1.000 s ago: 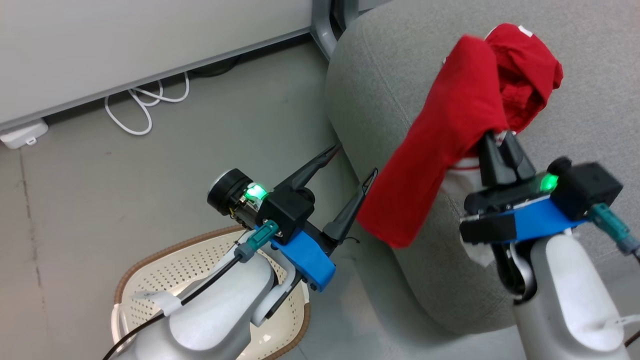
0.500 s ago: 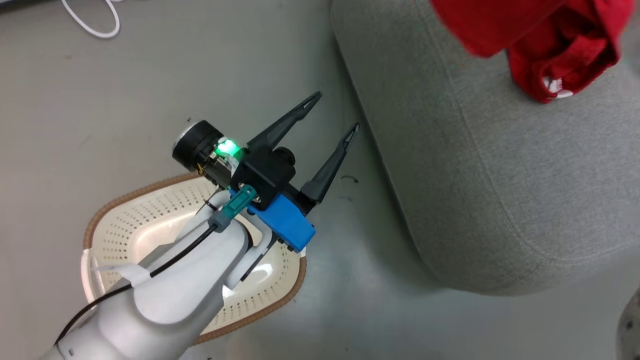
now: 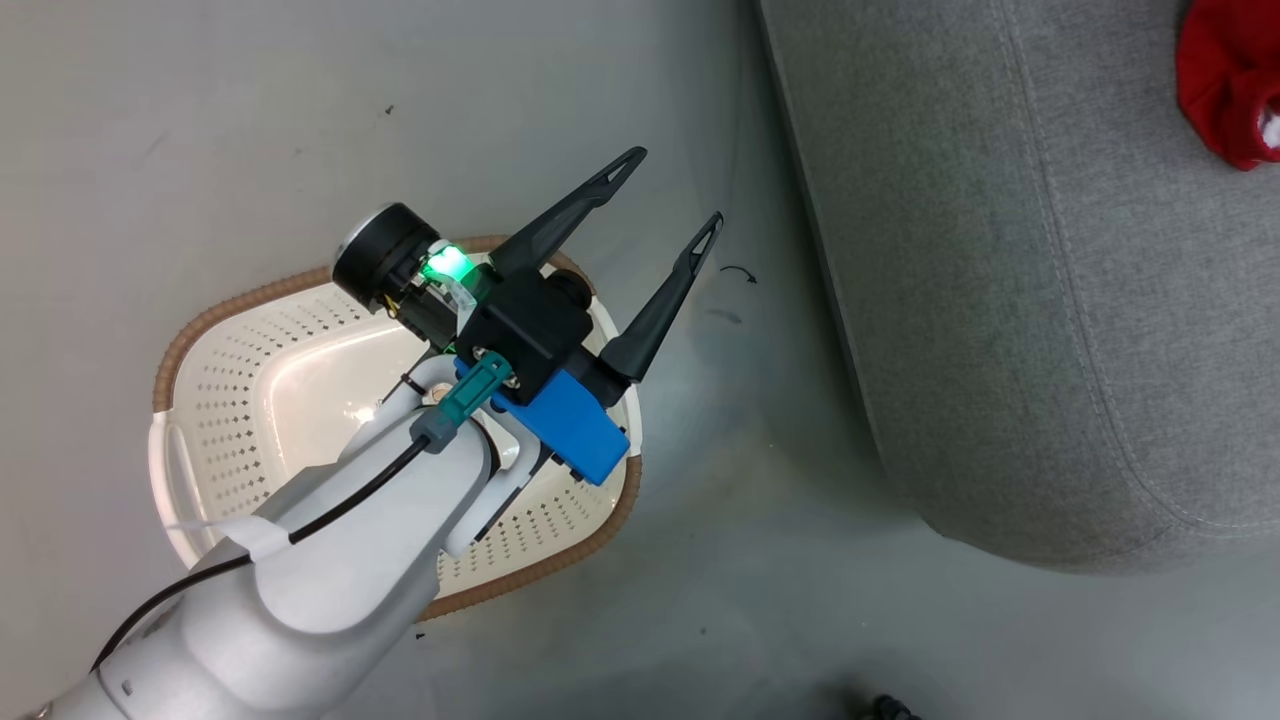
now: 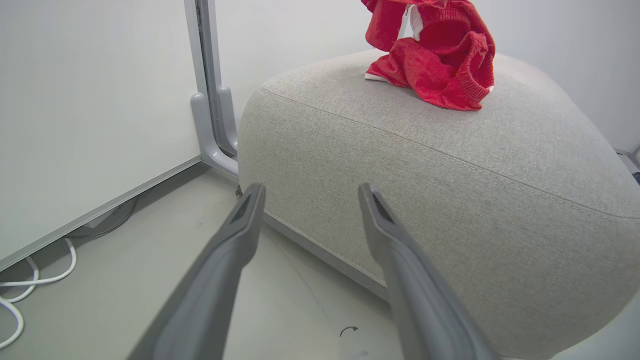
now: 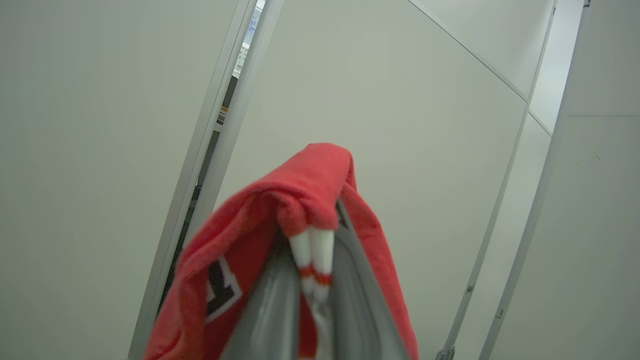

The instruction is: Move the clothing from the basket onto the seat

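Observation:
The cream basket (image 3: 250, 420) with its brown rim stands on the floor at the lower left, and the part of its inside that shows is bare. My left gripper (image 3: 675, 188) hovers open over its right end with nothing between the fingers (image 4: 240, 225). Right of it is the grey seat (image 3: 1000, 300). Red clothing (image 3: 1225, 90) shows at its top right edge. In the left wrist view the clothing (image 4: 435, 65) rests bunched on top of the seat (image 4: 450, 165). My right gripper (image 5: 312, 240) is shut on red clothing (image 5: 300, 185), a white striped cuff pinched between its fingers.
A grey partition post (image 4: 212, 100) and white wall panels stand behind the seat's left end. A white cable (image 4: 30, 280) loops on the floor by the wall. Bare grey floor (image 3: 740, 450) lies between basket and seat.
The head view has swung down and left, so the basket sits higher in it. The right gripper and most of the red clothing have passed out at its top right. The left gripper stays open.

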Controlling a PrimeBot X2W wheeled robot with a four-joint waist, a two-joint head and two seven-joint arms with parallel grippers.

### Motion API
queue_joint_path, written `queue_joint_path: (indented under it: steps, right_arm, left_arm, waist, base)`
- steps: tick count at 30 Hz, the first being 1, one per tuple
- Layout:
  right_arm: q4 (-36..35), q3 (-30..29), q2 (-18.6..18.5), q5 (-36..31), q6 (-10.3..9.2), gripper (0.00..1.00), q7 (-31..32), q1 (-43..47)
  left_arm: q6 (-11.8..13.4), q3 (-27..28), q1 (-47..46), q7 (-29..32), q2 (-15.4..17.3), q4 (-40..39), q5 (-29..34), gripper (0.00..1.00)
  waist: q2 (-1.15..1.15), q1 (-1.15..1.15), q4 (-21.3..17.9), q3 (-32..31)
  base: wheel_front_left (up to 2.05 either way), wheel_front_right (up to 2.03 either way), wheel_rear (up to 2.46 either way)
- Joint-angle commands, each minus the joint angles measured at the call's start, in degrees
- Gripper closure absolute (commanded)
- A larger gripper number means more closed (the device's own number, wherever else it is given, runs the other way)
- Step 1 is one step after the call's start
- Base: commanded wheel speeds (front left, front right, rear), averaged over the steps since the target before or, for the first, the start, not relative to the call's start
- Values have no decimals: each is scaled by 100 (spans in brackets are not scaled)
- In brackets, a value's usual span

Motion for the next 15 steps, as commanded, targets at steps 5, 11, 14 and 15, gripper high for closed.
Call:
queue_joint_path:
  steps: [5,11,14,15]
  right_arm:
    - [520,-183,-4,-58,2,100,-2,478]
    - [1044,-282,307,-163,1,100,-3,1078]
    - [1261,-192,522,-282,1,100,-3,1370]
    - [1332,-171,572,-313,1,100,-2,1450]
  left_arm:
    - [27,7,-146,10,59,-68,32,0]
    - [41,-3,-223,50,80,-111,28,0]
    - [48,-8,-235,51,100,-119,17,0]
    - [50,-14,-231,49,95,-118,12,0]
  waist:
    - [0,-1,22,110]
    - [0,-1,47,194]
    - [0,-1,40,203]
    - [0,-1,42,199]
  base:
    - [0,0,0]
    - [0,0,0]
    - [0,0,0]
    - [0,0,0]
